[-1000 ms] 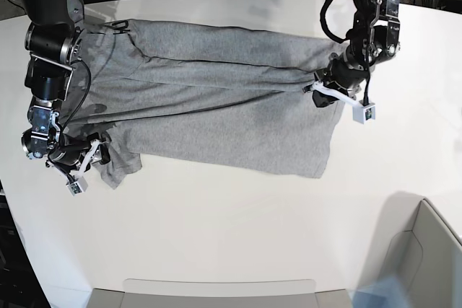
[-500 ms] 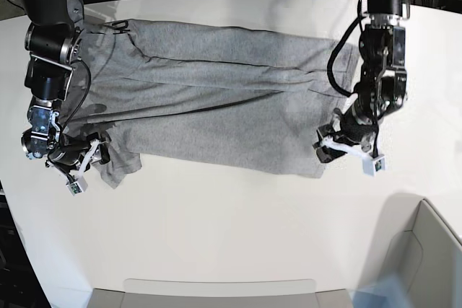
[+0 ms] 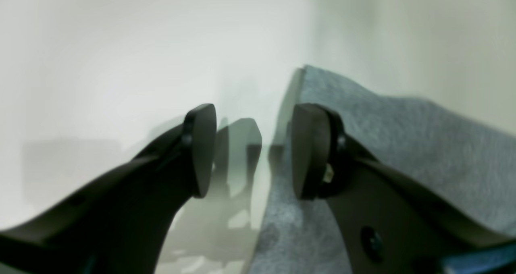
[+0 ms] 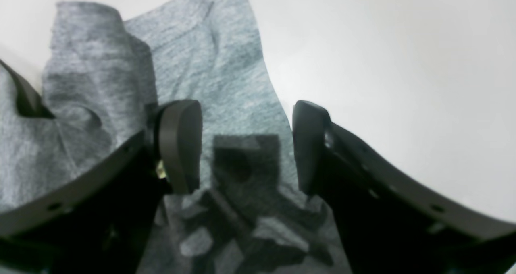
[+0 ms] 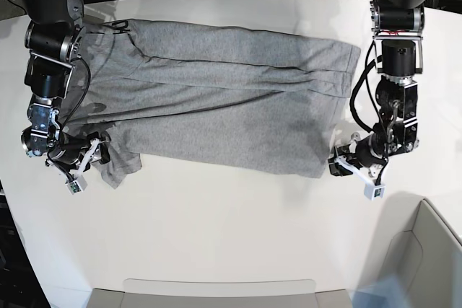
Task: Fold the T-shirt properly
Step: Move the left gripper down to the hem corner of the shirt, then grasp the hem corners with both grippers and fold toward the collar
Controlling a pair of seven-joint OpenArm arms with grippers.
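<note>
Since a moment ago, the left gripper [image 5: 341, 164] has let go of the shirt [image 5: 224, 99] and dropped to its near corner; its jaws are apart with nothing between them. The right gripper [image 5: 97, 151] sits wide apart over a sleeve. The shirt lies flat on the table [image 5: 231, 229].

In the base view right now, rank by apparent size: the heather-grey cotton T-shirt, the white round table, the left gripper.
1. White round table, largest.
2. Heather-grey cotton T-shirt.
3. Left gripper, smallest, at the shirt's corner.
</note>
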